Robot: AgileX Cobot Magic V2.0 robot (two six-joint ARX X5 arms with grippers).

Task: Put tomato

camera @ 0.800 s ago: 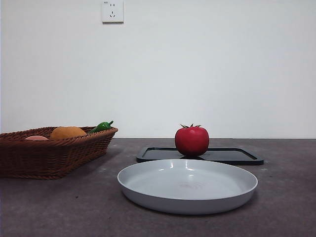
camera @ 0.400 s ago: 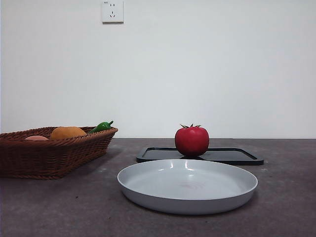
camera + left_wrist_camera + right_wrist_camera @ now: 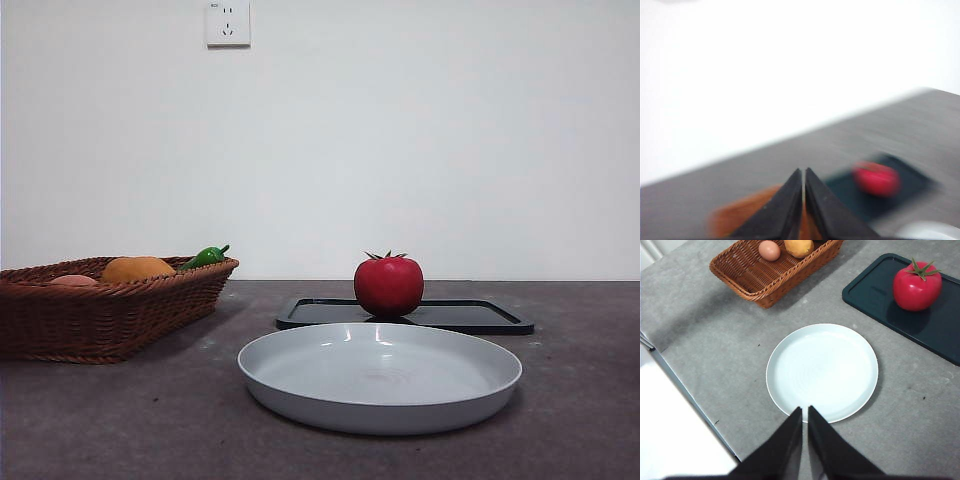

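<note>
The red tomato (image 3: 388,285) with a dark green stem stands on a black tray (image 3: 470,316) behind a grey-white plate (image 3: 300,385). The right wrist view shows the tomato (image 3: 916,285) on the tray (image 3: 940,325) and the bare plate (image 3: 790,390) nearer. My right gripper (image 3: 805,412) is shut and empty, high above the table near the plate's edge. My left gripper (image 3: 803,175) is shut and empty, high up; its view is blurred and shows the tomato (image 3: 876,178) far off. Neither gripper shows in the front view.
A brown wicker basket (image 3: 60,320) stands at the left with an orange fruit (image 3: 138,268), a green pepper (image 3: 205,256) and a pale pink egg-like thing (image 3: 74,280). The right wrist view shows the basket (image 3: 745,282) and the table's edge (image 3: 685,395).
Nothing has visibly moved in the front view. The tomato, plate and basket stand as before.
</note>
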